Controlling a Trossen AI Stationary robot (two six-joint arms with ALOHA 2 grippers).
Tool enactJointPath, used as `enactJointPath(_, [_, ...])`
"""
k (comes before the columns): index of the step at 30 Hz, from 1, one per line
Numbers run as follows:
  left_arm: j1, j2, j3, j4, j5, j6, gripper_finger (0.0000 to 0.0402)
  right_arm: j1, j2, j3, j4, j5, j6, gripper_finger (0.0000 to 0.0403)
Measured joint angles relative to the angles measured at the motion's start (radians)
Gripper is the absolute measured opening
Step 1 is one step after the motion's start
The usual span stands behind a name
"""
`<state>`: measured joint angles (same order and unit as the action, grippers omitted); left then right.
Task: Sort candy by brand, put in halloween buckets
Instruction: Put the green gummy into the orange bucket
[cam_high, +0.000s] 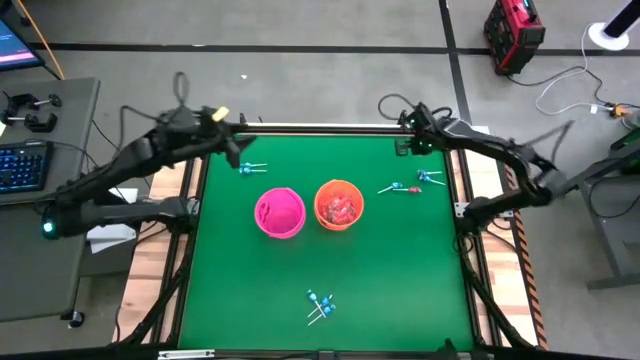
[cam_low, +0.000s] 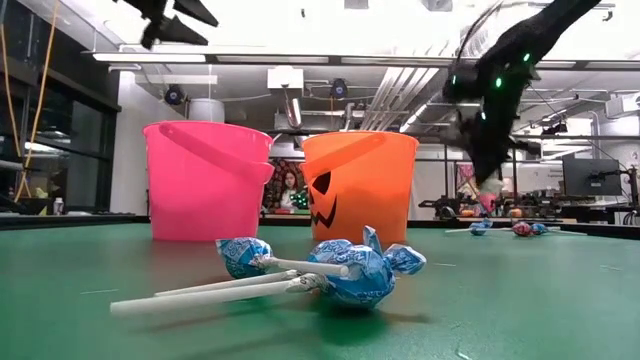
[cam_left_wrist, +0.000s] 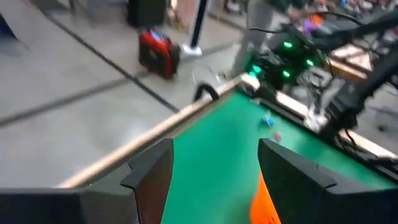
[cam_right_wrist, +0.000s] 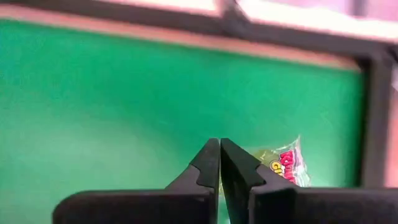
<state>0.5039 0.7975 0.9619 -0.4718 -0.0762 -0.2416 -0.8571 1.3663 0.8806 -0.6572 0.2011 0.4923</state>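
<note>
The right hand (cam_right_wrist: 219, 163), fingers pressed together, hovers at the high view's upper right, near the green counter (cam_high: 400, 270) rim; pinched between its tips is a clear red-and-yellow wrapped candy (cam_right_wrist: 283, 163), its lettering too partial to read. The left hand (cam_left_wrist: 214, 174), spread and empty, hangs at upper left.
</note>
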Motion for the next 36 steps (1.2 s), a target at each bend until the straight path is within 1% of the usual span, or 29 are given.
enactJointPath(2, [0.008, -0.038, 0.0, 0.0, -0.02, 0.018, 0.0225, 0.016, -0.055, 0.0, 0.081, -0.075, -0.033, 0.0002])
enactJointPath(3, [0.011, -0.052, 0.0, 0.0, -0.024, 0.021, 0.0225, 0.023, -0.08, 0.001, 0.125, -0.132, -0.049, 0.0002])
enactJointPath(6, [0.021, -0.075, 0.0, -0.003, -0.025, 0.026, 0.0225, 0.068, -0.132, 0.001, 0.253, -0.334, -0.066, 0.0001])
enactJointPath(9, [0.02, -0.076, 0.0, -0.011, -0.026, 0.026, 0.0225, 0.157, -0.156, 0.002, 0.35, -0.513, -0.032, 0.0001])
enactJointPath(10, [0.02, -0.074, 0.0, -0.018, -0.025, 0.026, 0.0225, 0.195, -0.157, 0.002, 0.372, -0.551, -0.014, 0.0])
enactJointPath(12, [0.02, -0.065, 0.0, -0.031, -0.025, 0.026, 0.0225, 0.291, -0.157, 0.002, 0.396, -0.583, 0.026, 0.0])
enactJointPath(15, [0.02, -0.052, 0.0, -0.056, -0.025, 0.02, 0.0225, 0.455, -0.149, 0.002, 0.427, -0.593, 0.054, 0.0])
enactJointPath(17, [0.02, -0.044, 0.0, -0.062, -0.025, 0.01, 0.0225, 0.554, -0.147, 0.002, 0.452, -0.575, 0.057, 0.0])
enactJointPath(19, [0.02, -0.038, 0.0, -0.062, -0.016, 0.011, 0.0225, 0.64, -0.148, 0.002, 0.491, -0.509, 0.057, 0.0])
enactJointPath(21, [0.02, -0.034, 0.0, -0.053, -0.014, 0.01, 0.0225, 0.698, -0.148, 0.002, 0.505, -0.422, 0.062, 0.0])
enactJointPath(23, [0.02, -0.032, 0.0, -0.05, -0.012, 0.012, 0.0225, 0.733, -0.143, 0.002, 0.527, -0.361, 0.068, 0.0])
enactJointPath(26, [0.02, -0.032, 0.0, -0.044, 0.003, 0.034, 0.0225, 0.759, -0.127, 0.002, 0.543, -0.334, 0.063, 0.0])
enactJointPath(29, [0.02, -0.032, 0.0, -0.015, 0.063, 0.034, 0.0225, 0.768, -0.096, 0.002, 0.566, -0.332, 0.058, 0.0])
enactJointPath(32, [0.02, -0.032, 0.0, 0.03, 0.151, 0.034, 0.0225, 0.774, -0.047, 0.032, 0.546, -0.332, 0.049, 0.0])
enactJointPath(34, [0.019, -0.032, 0.0, 0.046, 0.197, 0.028, 0.0225, 0.775, -0.006, 0.07, 0.498, -0.333, 0.023, 0.0003])
enactJointPath(36, [0.019, -0.032, 0.0, 0.059, 0.222, 0.01, 0.0225, 0.774, 0.04, 0.127, 0.436, -0.332, -0.021, 0.001])
